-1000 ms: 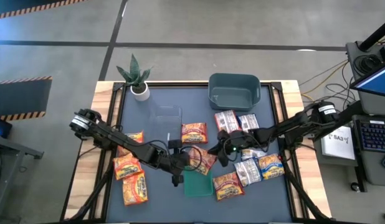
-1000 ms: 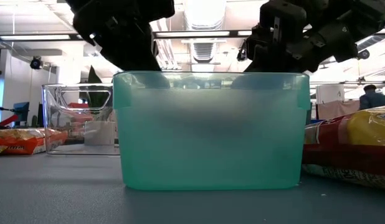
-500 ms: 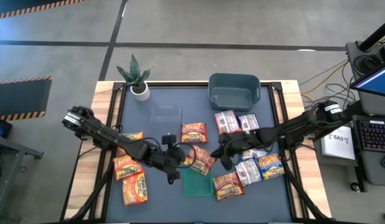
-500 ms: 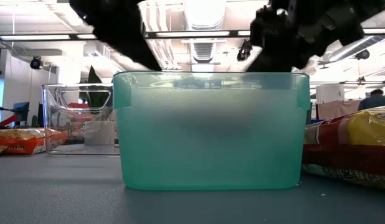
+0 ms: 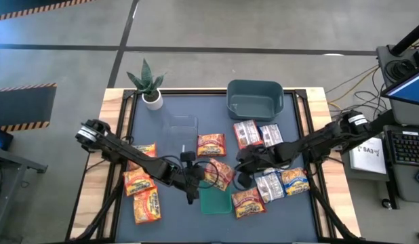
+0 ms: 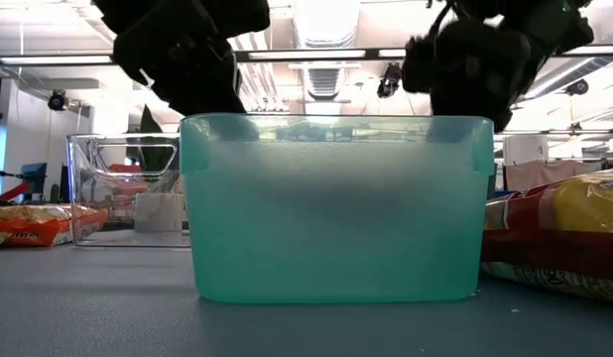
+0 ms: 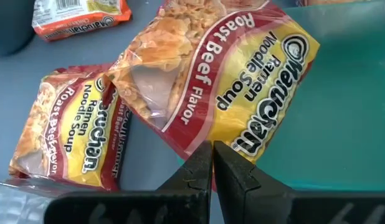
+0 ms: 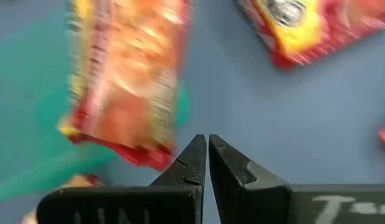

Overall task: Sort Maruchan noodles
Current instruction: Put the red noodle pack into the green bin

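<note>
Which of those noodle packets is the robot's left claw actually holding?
The left gripper is shut on the Roast Beef packet, the red-and-yellow one over the edge of the green tub. The similar packet beside it lies flat on the table, untouched.

Glossy crinkled plastic noodle packets [image 7: 205, 93]; translucent frosted plastic green tub [image 6: 331, 208].

The noodles [image 7: 199, 87] were red and yellow with white lettering; some packets [image 5: 270, 186] were silver-grey. The tray [image 6: 331, 208] was translucent green, the bin [image 5: 255, 99] grey-blue, the table [image 5: 175, 108] dark blue-grey, and both pincers black.
</note>
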You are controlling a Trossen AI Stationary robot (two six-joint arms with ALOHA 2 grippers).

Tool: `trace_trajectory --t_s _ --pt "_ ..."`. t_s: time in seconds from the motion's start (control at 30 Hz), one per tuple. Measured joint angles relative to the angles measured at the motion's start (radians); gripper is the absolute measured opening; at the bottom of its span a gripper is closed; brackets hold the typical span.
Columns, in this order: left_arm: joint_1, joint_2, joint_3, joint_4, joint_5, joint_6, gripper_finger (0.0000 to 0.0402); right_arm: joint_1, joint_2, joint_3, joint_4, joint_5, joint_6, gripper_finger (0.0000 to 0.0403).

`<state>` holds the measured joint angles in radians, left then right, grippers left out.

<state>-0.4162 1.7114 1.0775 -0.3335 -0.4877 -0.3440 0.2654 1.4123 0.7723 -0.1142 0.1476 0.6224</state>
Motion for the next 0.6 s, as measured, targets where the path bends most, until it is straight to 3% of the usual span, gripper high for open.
trace_trajectory --t_s 0.3,0.43,0.53,0.6 --pt "0.006 0.002 0.000 0.023 -0.002 0.005 0.0000 0.054 0.006 0.123 0.001 -0.007 -0.109 0.0008" --pt "0.003 -0.002 0.000 0.020 -0.073 -0.001 0.0000 0.077 0.030 0.165 -0.028 -0.023 -0.111 0.0008" --pt "-0.011 -0.034 0.005 -0.016 -0.081 0.001 0.0000 0.083 0.023 0.199 -0.159 0.024 -0.103 0.0008" --pt "-0.027 -0.064 0.018 -0.036 -0.061 -0.002 0.0000 0.082 0.017 0.220 -0.247 0.109 -0.085 0.0008"
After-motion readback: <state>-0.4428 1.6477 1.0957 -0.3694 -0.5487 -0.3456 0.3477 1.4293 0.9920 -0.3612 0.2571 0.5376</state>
